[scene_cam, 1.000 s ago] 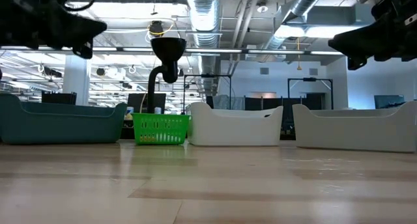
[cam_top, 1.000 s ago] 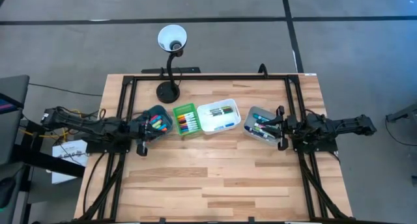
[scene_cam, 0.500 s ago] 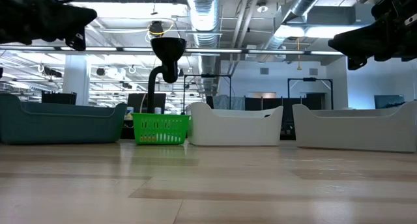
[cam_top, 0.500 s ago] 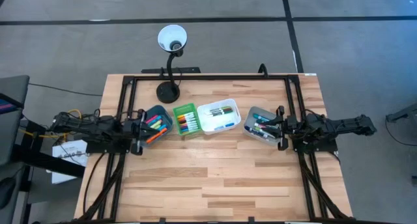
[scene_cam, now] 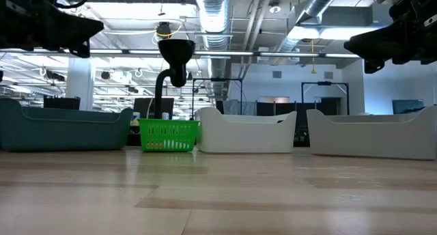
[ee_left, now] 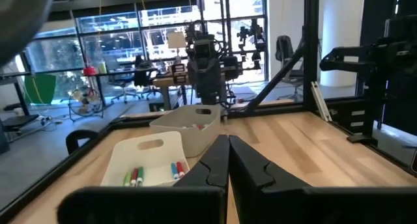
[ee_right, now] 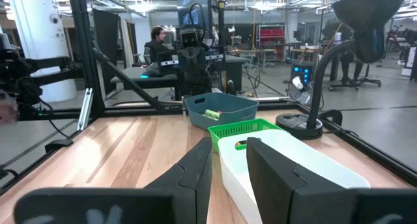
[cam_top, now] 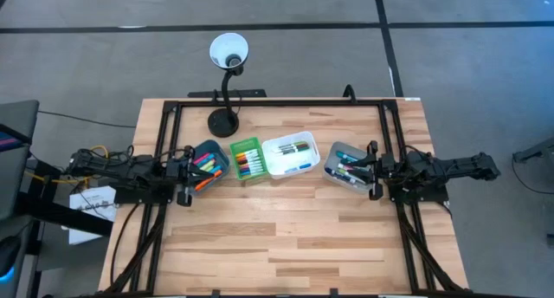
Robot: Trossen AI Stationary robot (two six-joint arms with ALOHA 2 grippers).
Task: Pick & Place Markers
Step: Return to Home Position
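Still above the blue bin [cam_top: 210, 159], the left gripper [cam_top: 183, 173] sits at the left edge of the table [cam_top: 286, 237]. The markers [cam_top: 248, 164] lie in four bins set in a row: the blue bin, a green bin [cam_top: 245, 145], a white bin [cam_top: 303, 168] and a pale grey bin [cam_top: 333, 152]. The left gripper's fingers [ee_left: 218, 160] are pressed together, empty. The right gripper [cam_top: 374, 172], above the pale grey bin, has its fingers [ee_right: 195, 168] parted, holding nothing. Both arms reach in level from the table's sides.
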